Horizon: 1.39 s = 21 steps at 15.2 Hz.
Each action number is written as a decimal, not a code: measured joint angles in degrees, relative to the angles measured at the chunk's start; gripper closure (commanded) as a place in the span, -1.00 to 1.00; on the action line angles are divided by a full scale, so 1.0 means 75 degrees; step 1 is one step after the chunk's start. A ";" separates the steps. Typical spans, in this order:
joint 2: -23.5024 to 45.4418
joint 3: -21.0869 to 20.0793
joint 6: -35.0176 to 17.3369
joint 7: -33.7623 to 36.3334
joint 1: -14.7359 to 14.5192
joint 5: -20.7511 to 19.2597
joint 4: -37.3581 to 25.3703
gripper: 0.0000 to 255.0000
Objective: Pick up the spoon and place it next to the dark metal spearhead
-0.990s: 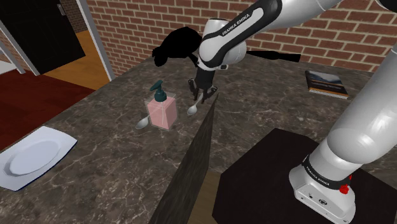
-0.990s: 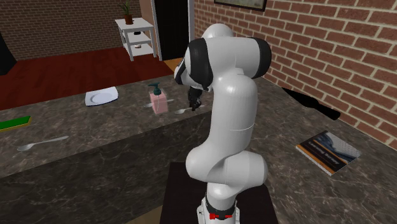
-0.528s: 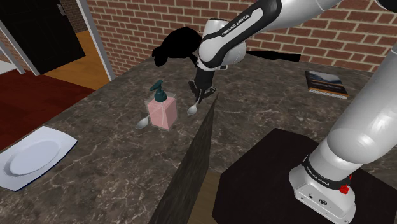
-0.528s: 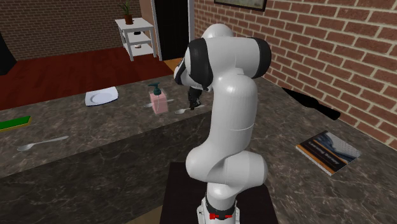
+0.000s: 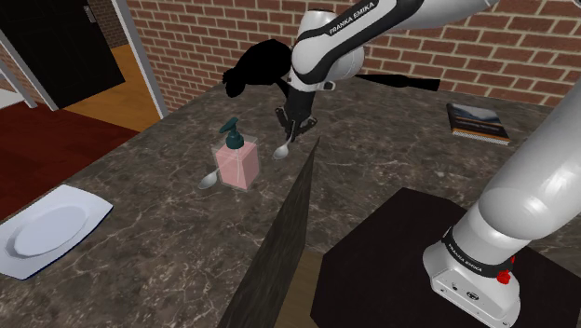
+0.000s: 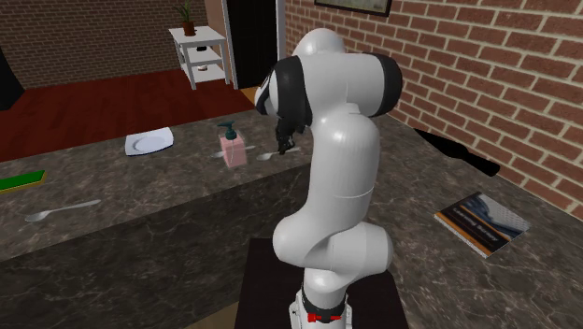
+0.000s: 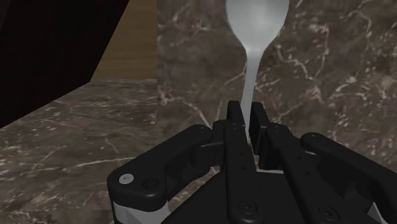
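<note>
While its jaws clamp the handle, the black gripper (image 5: 290, 128) holds the spoon (image 5: 281, 150) bowl-down over the marble counter (image 5: 149, 214), just beside the pink soap dispenser (image 5: 236, 164), toward the shoulder view's right of it. The dark spearhead (image 5: 402, 82) lies well apart, far back near the brick wall (image 5: 205, 37).

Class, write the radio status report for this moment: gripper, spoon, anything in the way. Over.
Gripper jaws shut on spoon handle, bowl hanging down. Spearhead lies well apart from spoon. Pink soap dispenser close beside spoon, opposite side from spearhead.
</note>
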<state>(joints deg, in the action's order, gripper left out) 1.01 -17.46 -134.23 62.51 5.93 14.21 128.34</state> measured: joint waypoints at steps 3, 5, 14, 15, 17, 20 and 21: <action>-0.0174 0.0010 0.0312 0.0040 0.0011 0.0001 -0.0144 1.00; -0.0276 0.0011 0.0505 0.0079 0.0012 0.0000 -0.0241 1.00; -0.0666 0.0062 0.1402 0.0177 0.0053 -0.0016 -0.0756 1.00; -0.0718 0.0072 0.1520 0.0183 0.0060 -0.0016 -0.0824 1.00; -0.0754 0.0077 0.1692 0.0219 0.0064 -0.0031 -0.0963 1.00; -0.0772 0.0298 0.1804 -0.0171 0.0248 -0.0019 -0.0974 1.00; -0.0740 0.0390 0.1861 -0.0326 0.0326 -0.0028 -0.1028 1.00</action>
<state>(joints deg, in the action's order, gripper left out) -4.54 -14.53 -120.27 60.07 8.37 14.00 120.63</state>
